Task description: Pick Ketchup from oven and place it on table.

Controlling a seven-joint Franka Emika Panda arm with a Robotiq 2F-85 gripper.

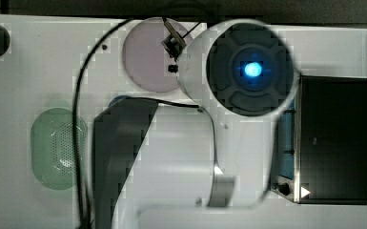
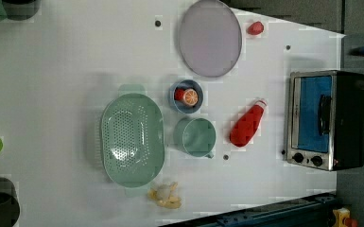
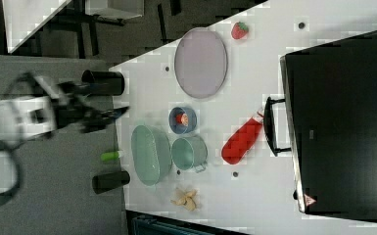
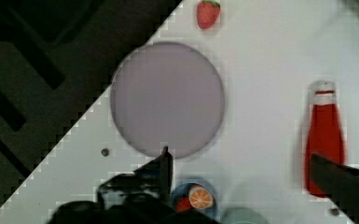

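**Ketchup lies on the counter, end effector open above**

Left view: the ketchup (image 2: 247,125) lies on its side on the white counter (image 2: 52,85), out in front of the oven (image 2: 325,120), with its white cap pointing toward the oven's glass door, which is shut. A gap of bare counter separates bottle and oven. On the left view's left of the bottle stands a green cup (image 2: 196,137), and just above that cup a small blue bowl (image 2: 187,96) holds an orange slice. A green colander (image 2: 131,139) sits further to the left view's left, touching nothing. A lilac plate (image 2: 210,38) lies near the left view's top edge, with a strawberry (image 2: 255,28) just beside it on the right.

Right view: the arm reaches in from the right view's left, and its end effector (image 3: 112,116) hangs well apart from the ketchup (image 3: 242,140), which lies by the oven's handle.

Wrist view: the end effector (image 4: 242,168) is spread wide, with nothing between its two dark fingers (image 4: 163,172). The plate and the ketchup (image 4: 324,135) lie below it, apart from each other.

Top view: the arm covers most of the counter's middle; the oven's black top (image 1: 336,138) shows at the top view's right.
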